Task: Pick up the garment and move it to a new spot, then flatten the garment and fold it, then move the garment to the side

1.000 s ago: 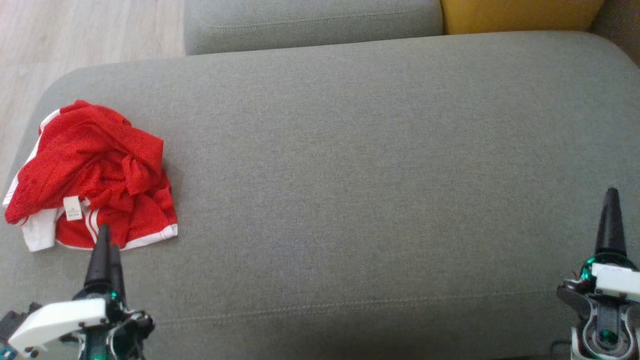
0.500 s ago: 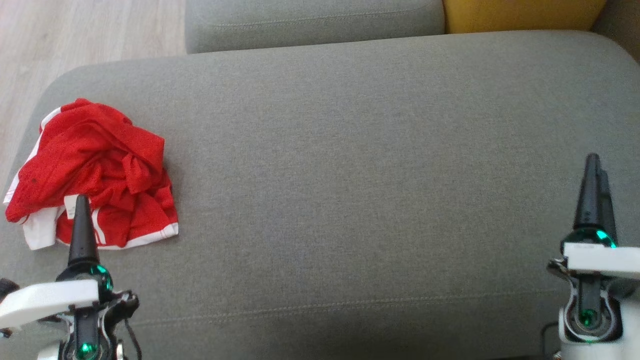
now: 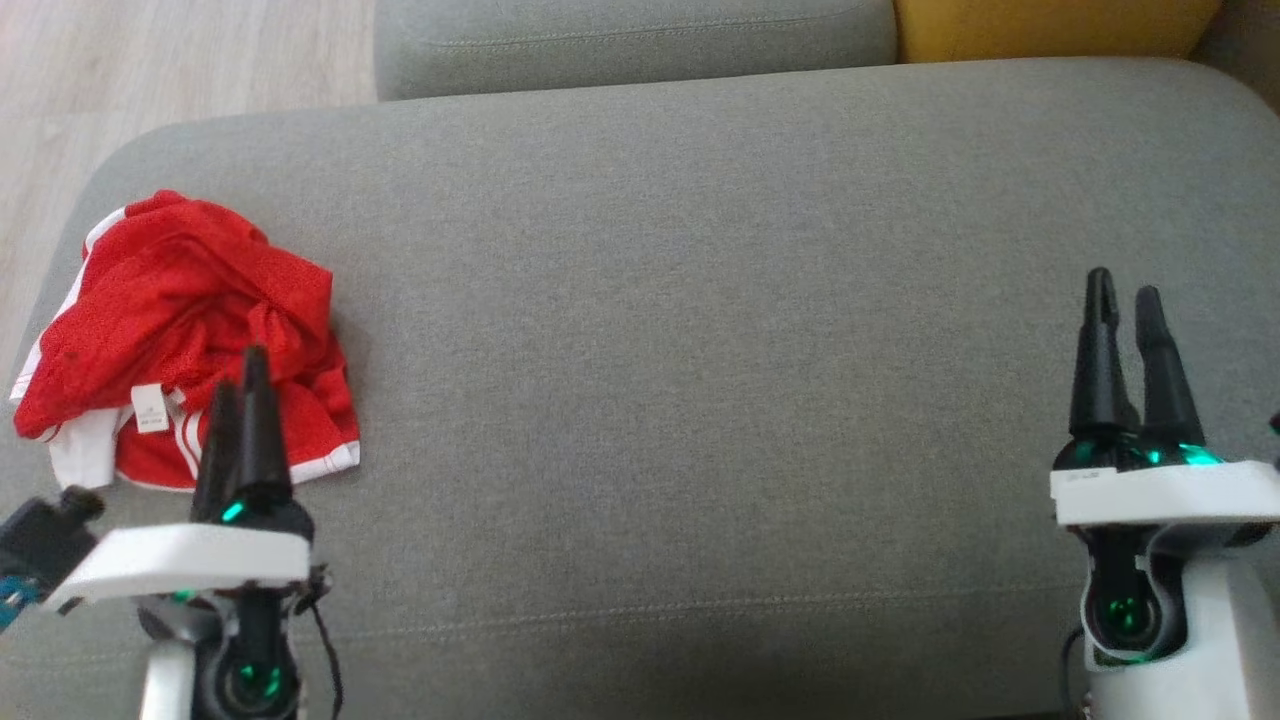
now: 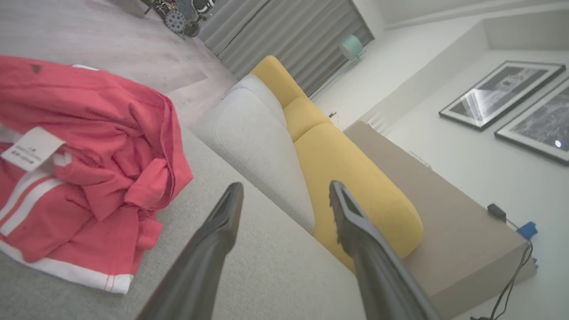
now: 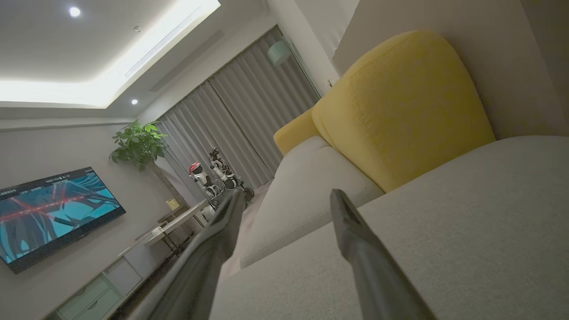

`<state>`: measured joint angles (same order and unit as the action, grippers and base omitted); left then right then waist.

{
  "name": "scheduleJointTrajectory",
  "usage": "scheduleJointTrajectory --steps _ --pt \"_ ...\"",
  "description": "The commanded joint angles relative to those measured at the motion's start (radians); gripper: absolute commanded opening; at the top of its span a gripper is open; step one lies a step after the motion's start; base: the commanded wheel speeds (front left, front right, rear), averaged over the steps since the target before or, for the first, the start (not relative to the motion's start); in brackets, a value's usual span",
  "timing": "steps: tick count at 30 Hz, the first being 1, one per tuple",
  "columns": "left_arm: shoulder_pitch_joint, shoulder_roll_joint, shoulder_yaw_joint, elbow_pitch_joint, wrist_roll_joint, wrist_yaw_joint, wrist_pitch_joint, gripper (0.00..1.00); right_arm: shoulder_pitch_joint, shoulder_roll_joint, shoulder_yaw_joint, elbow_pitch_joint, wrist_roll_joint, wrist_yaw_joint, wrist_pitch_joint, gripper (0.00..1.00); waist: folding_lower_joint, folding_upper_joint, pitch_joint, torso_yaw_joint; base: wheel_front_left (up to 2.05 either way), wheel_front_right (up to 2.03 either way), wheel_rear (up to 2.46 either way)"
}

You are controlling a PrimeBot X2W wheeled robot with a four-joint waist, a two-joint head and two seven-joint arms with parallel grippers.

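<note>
**Red garment crumpled at the left end of the sofa seat, both grippers empty**

The garment lies in a loose heap on the grey seat cushion, close to the cushion's rounded left end and near the wood floor. It is red mesh with white trim and white stripes, and a small white label faces up near its front edge.

In the head view the left gripper overlaps the heap's near right corner. The left wrist view shows its two dark fingers spread apart with nothing between them, and the garment lying off to one side of them (whether a fingertip brushes the cloth I cannot tell).

The right gripper hangs over bare cushion at the far right, well apart from the garment. Its fingers are likewise parted and hold nothing, as the right wrist view confirms.

A yellow back cushion sits behind the seat at the upper right.
</note>
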<state>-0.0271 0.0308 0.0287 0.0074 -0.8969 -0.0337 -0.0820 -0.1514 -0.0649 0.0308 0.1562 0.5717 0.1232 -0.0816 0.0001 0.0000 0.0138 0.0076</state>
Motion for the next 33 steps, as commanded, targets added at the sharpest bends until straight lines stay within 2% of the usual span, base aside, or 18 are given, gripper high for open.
scheduleJointTrajectory --steps 1,6,8,17,23,33 --pt "-0.051 0.013 0.007 -0.048 0.038 0.006 -0.011 1.0 -0.059 -0.015 0.024 -0.045 -0.04 0.005 -0.011 1.0 -0.0001 0.0 0.001 0.0 0.0 0.0 0.0" --pt "-0.051 0.017 -0.049 -0.05 0.211 0.019 -0.025 1.0 -0.055 -0.011 0.045 -0.055 -0.121 0.005 -0.026 1.0 -0.0001 0.0 0.004 -0.003 0.0 0.0 0.0" --pt "-0.05 0.024 -0.074 -0.041 0.27 0.037 -0.031 1.0 -0.049 -0.008 0.052 -0.053 -0.153 0.005 -0.032 1.0 -0.0001 0.0 0.005 -0.005 0.0 0.0 0.0" --pt "-0.064 0.105 -0.213 0.013 0.464 0.177 -0.057 1.0 -0.034 0.011 0.072 -0.028 -0.27 0.006 -0.058 1.0 -0.0001 0.0 0.009 -0.013 0.0 0.0 0.0" --pt "-0.082 0.153 -0.299 0.023 0.527 0.274 -0.075 1.0 -0.036 0.014 0.081 -0.006 -0.38 0.006 -0.075 1.0 -0.0001 0.0 0.011 -0.01 0.0 0.0 0.0" --pt "-0.106 0.223 -0.43 0.037 0.633 0.398 -0.104 1.0 -0.037 0.015 0.106 0.017 -0.543 0.006 -0.105 1.0 -0.0001 0.0 0.002 -0.006 0.0 0.0 0.0"
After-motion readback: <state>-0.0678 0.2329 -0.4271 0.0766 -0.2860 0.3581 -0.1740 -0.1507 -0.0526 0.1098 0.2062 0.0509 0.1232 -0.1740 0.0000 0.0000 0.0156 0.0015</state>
